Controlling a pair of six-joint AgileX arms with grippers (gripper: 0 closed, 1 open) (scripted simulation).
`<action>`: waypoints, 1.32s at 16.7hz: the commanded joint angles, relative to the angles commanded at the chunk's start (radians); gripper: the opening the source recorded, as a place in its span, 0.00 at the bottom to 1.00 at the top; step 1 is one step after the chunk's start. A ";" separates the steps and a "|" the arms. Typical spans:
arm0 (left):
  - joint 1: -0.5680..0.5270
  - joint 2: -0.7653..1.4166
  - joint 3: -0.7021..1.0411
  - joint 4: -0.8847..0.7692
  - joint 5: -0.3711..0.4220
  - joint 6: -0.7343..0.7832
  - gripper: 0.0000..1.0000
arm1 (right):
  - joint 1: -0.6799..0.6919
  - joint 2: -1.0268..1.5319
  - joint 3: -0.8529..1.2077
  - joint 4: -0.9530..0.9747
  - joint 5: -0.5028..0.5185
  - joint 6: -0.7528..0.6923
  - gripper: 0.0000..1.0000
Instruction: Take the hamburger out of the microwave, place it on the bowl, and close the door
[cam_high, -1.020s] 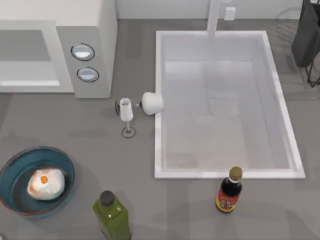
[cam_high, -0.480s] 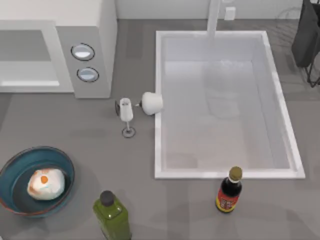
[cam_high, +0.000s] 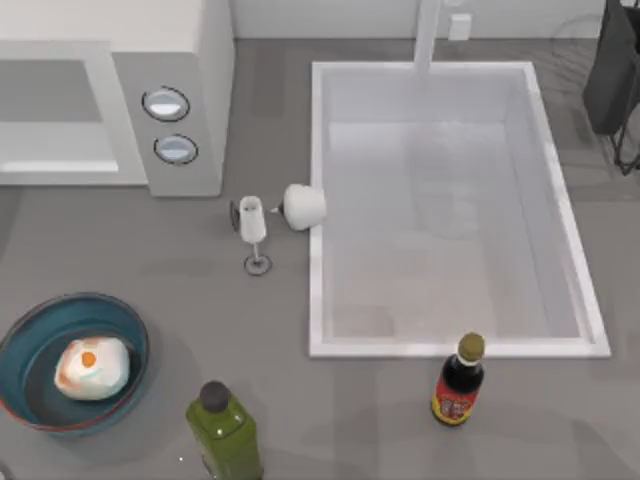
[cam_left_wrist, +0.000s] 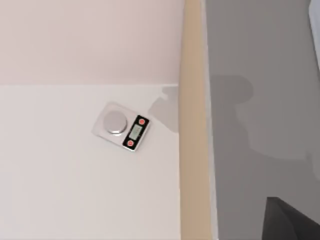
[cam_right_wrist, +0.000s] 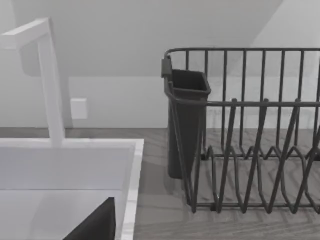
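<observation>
The hamburger (cam_high: 92, 367), a whitish lump with an orange spot, lies inside the blue bowl (cam_high: 20, 330) at the front left of the table. At the back left stands the white microwave (cam_high: 205, 70), its two round dials facing up at me. The door (cam_high: 50, 110) is open, leaving the cavity uncovered. A dark piece of my left gripper (cam_left_wrist: 292, 220) pokes into the left wrist view, which looks past the table's edge at the floor. In the right wrist view a dark piece of my right gripper (cam_right_wrist: 95, 225) hangs over the sink's far right corner.
A white sink (cam_high: 450, 210) fills the table's right half, with a faucet (cam_high: 428, 35) behind it. A wine glass (cam_high: 253, 228) and a tipped white cup (cam_high: 303, 207) lie between microwave and sink. A green bottle (cam_high: 225, 430) and a soy bottle (cam_high: 458, 382) stand in front. A dish rack (cam_right_wrist: 245, 130) sits far right.
</observation>
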 joint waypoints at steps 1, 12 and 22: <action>0.003 0.012 0.012 -0.011 0.007 0.005 0.00 | 0.000 0.000 0.000 0.000 0.000 0.000 1.00; 0.002 0.066 -0.105 0.161 0.009 0.008 0.00 | 0.000 0.000 0.000 0.000 0.000 0.000 1.00; 0.000 0.127 -0.252 0.367 0.011 0.008 0.00 | 0.000 0.000 0.000 0.000 0.000 0.000 1.00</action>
